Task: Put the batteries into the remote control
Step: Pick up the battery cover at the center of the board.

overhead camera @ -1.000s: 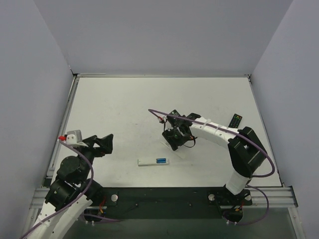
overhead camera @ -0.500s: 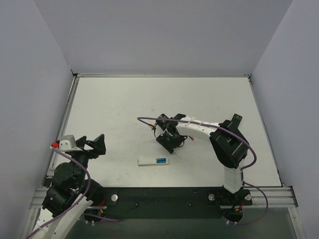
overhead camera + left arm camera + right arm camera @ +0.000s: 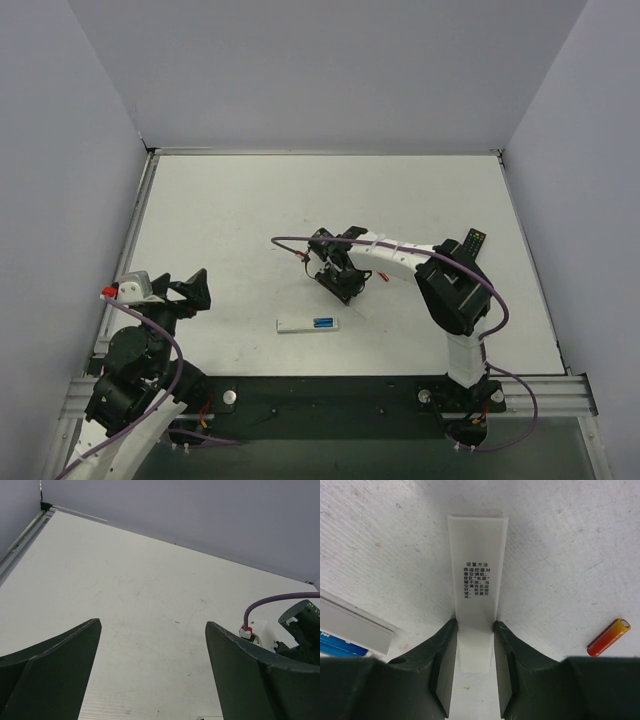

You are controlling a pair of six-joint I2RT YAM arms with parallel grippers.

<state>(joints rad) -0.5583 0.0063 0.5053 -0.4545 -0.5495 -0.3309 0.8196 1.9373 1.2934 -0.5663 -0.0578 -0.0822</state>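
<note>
The white remote control (image 3: 308,325) lies flat near the table's front, with blue batteries (image 3: 323,322) sitting in its open compartment. Its edge (image 3: 355,625) and the blue batteries (image 3: 340,649) show at the lower left of the right wrist view. My right gripper (image 3: 343,283) is shut on a flat white cover strip with printed text (image 3: 476,580), just behind and to the right of the remote. My left gripper (image 3: 196,289) is open and empty at the left edge, far from the remote; its fingers (image 3: 50,675) frame bare table.
A red battery (image 3: 608,637) lies on the table to the right of the held strip. The black remote with coloured buttons (image 3: 472,241) lies at the right side. Grey walls enclose the table on three sides.
My right gripper lowered a little and closed on the white strip. My left arm drew back toward the left edge, then stayed still.
</note>
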